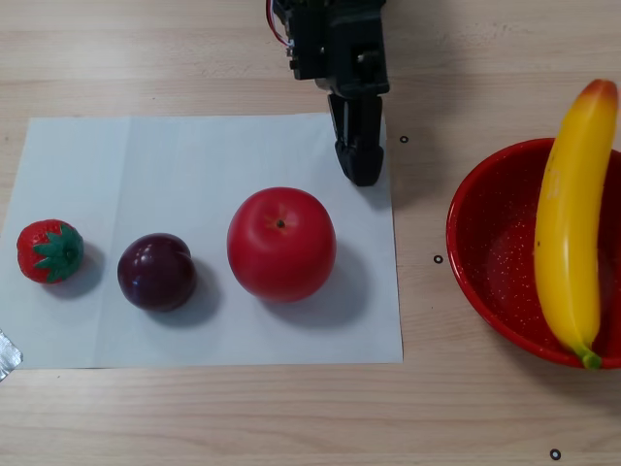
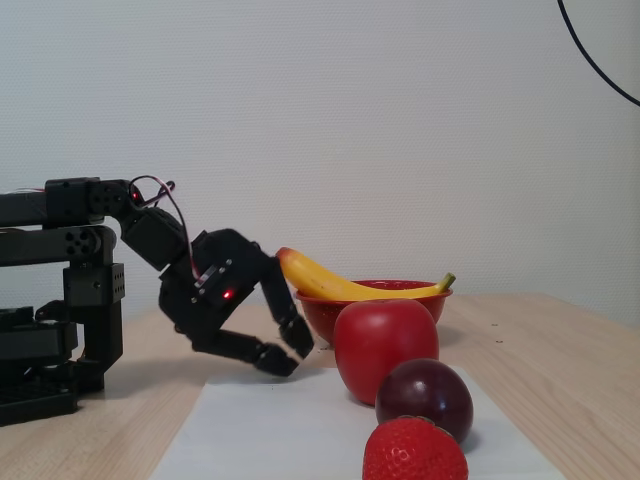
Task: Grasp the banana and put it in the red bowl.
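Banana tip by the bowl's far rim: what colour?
Orange-red, on the yellow banana; clearest in the other view.

A light wooden bench (image 1: 194, 49) carries a white sheet of paper (image 1: 175, 155) with three toy fruits lined up in a row across it in the other view: a red strawberry with a green leafy cap (image 1: 49, 250) near the sheet's left edge, a dark purple plum (image 1: 156, 272) just beside it, and a large glossy red apple (image 1: 281, 243) further right, each apart from its neighbour. A crumpled bit of silvery foil (image 1: 7, 353) pokes in at the left edge below the sheet, and small black ring marks (image 1: 438, 259) dot the wood. In the fixed view the same fruits recede from the camera, and a plain white wall (image 2: 400, 120) rises behind with a thin black cable (image 2: 598, 62) curving across its upper right corner.
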### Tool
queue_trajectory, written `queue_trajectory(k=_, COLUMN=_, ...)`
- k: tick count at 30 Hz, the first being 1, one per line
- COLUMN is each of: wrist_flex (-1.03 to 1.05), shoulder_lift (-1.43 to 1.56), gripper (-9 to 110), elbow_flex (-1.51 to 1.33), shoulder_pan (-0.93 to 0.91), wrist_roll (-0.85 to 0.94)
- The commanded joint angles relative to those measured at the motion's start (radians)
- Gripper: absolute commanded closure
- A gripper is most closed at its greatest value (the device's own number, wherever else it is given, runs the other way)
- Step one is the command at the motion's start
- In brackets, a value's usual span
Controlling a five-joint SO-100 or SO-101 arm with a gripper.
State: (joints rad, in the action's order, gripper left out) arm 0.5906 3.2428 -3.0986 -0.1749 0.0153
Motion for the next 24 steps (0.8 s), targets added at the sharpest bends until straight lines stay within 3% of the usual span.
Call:
queue_trajectory(k=1, wrist_flex=0.052, shoulder_lift=0.035, gripper=101, elbow_flex=-0.005, shoulder_pan=-0.008, wrist_roll=0.018)
queue_trajectory(k=14, wrist_flex=0.288, shoulder_lift=0.034, gripper=101, elbow_flex=-0.005, shoulder_pan=0.009, wrist_roll=0.011)
queue_trajectory(k=24, wrist_flex=0.298, shoulder_lift=0.034, gripper=101, elbow_flex=-0.005, shoulder_pan=0.037, wrist_roll=0.055)
